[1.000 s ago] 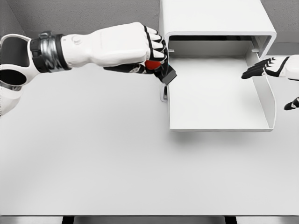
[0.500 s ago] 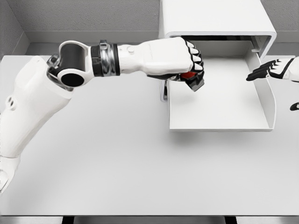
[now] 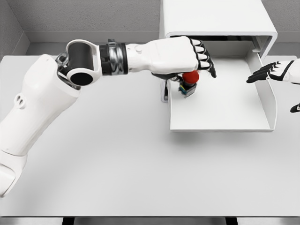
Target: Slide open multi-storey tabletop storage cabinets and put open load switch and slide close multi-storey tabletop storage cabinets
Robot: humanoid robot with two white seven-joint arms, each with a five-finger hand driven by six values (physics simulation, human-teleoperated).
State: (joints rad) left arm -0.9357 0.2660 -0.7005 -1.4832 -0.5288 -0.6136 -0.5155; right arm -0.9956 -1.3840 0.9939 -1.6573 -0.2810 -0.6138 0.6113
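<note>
Judging by its small boxy body and red knob, we take the switch [image 3: 189, 83] for light and rigid, best pinched by its body; it sits in the open drawer [image 3: 220, 123] under our left hand [image 3: 187, 58], whose fingers look loosened, holding nothing. Our right hand [image 3: 274, 71] hovers open beside the drawer's right wall.

The cabinet [image 3: 218, 18] and its drawer [image 3: 220, 101] look like smooth, matt white sheet metal. The worktop [image 3: 117, 164] is matt and even. The switch [image 3: 189, 82] has a glossy red cap.

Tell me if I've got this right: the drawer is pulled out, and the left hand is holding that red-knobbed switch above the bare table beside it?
Not quite. In the head view the left hand has let go of the red-knobbed switch, which sits in the pulled-out drawer, not above the bare table beside it.
</note>
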